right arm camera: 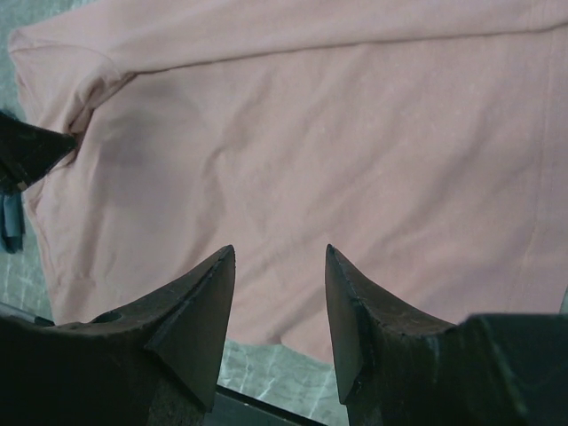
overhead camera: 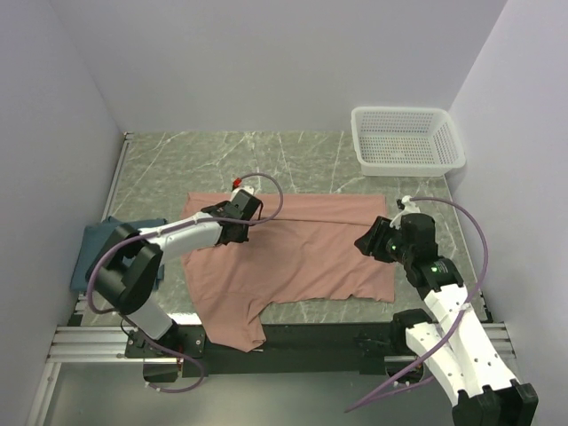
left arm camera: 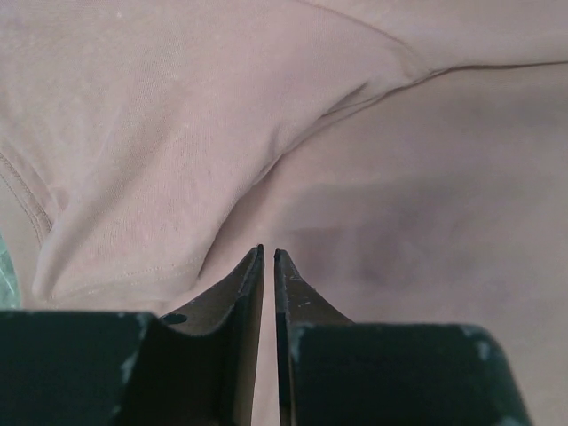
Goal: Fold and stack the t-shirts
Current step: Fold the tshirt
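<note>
The salmon-pink t-shirt (overhead camera: 293, 257) lies spread on the marble table, its top edge folded over along a straight crease and a sleeve hanging over the near edge. The dark teal-blue t-shirt (overhead camera: 111, 248) lies folded at the far left, partly under the left arm. My left gripper (overhead camera: 251, 206) rests low over the pink shirt's upper left part; in the left wrist view (left arm camera: 268, 255) its jaws are almost together, with no cloth bunched between the tips. My right gripper (overhead camera: 366, 241) hovers over the shirt's right side, open and empty (right arm camera: 280, 253). The pink shirt fills both wrist views (left arm camera: 177, 133) (right arm camera: 311, 133).
A white mesh basket (overhead camera: 408, 138) stands at the back right corner. White walls close in the table on three sides. Bare marble (overhead camera: 222, 160) shows behind the shirt and a strip of it at the near edge (right arm camera: 266, 373).
</note>
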Tool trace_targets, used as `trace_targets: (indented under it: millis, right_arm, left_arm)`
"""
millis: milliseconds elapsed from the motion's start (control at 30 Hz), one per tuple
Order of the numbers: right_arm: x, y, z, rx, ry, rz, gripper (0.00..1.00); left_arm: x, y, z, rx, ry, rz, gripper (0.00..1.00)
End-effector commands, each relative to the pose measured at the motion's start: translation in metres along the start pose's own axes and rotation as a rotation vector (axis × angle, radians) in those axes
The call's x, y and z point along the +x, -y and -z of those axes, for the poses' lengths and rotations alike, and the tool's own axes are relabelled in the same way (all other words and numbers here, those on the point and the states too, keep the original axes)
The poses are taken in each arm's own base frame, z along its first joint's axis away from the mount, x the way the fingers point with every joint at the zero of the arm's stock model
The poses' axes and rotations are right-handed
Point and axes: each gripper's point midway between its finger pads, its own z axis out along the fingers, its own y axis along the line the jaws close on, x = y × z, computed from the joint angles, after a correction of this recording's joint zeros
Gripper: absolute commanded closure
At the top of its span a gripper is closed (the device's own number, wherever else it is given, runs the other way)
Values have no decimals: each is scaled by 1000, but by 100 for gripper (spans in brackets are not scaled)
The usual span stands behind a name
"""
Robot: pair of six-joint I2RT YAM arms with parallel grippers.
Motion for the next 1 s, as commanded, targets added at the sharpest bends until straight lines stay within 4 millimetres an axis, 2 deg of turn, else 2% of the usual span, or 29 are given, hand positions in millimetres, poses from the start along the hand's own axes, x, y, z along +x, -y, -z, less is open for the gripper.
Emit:
trace_targets:
  millis: [0,533,667,767,967]
  right_arm:
    - [4,0,2,-11,0,24,48]
    - [9,6,-3,5,-22,31,48]
    - [11,6,-4,8,-32,30,48]
    - [11,7,-5,11,-34,29,48]
    - [13,7,-7,6,-45,28,49]
  left_arm:
    - [-19,1,-7,-36,46,-25,84]
    - [-40,-34,-26,-170,63,-75,79]
    - [-39,-33,-30,-162,50,-89,77]
    - [-39,-25,-29,-117,46,-83,75]
    - [-30,-24,-31,-99,25,-100,67]
